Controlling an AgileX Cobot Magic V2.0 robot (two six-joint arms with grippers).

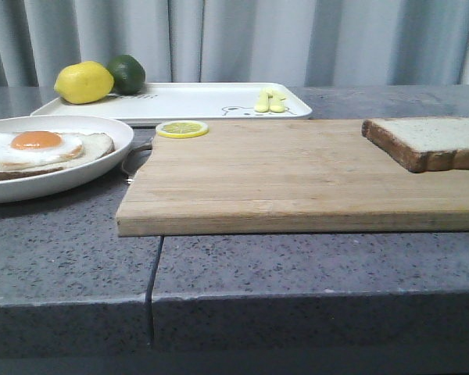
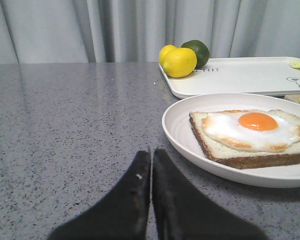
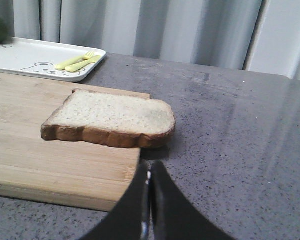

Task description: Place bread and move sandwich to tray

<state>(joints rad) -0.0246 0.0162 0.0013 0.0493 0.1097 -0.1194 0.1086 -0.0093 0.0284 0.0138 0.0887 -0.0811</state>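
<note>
Left pincer [image 2: 151, 170]: my fingers meet tip to tip at the bottom centre of the left wrist view, gripping nothing; it sits low over bare counter, short of the plate.
Right pincer [image 3: 150, 182]: pressed together and empty, bottom centre of the right wrist view, aimed at the slice's near corner.
Bread [image 1: 434, 142]: lies flat at the right edge of the front view on the cutting board [image 1: 297, 183], one corner overhanging the board's side, which I judge gives my fingers a way in.
Sandwich [image 1: 39, 152]: egg-topped slice on its round plate, left of the front view, open on top for the bread.
Tray [image 1: 195, 101]: upper middle behind the board; lemon [image 1: 84, 82], lime [image 1: 127, 73] and small yellow cutlery [image 1: 270, 101] crowd its ends, so the middle is where the plate can go.
</note>
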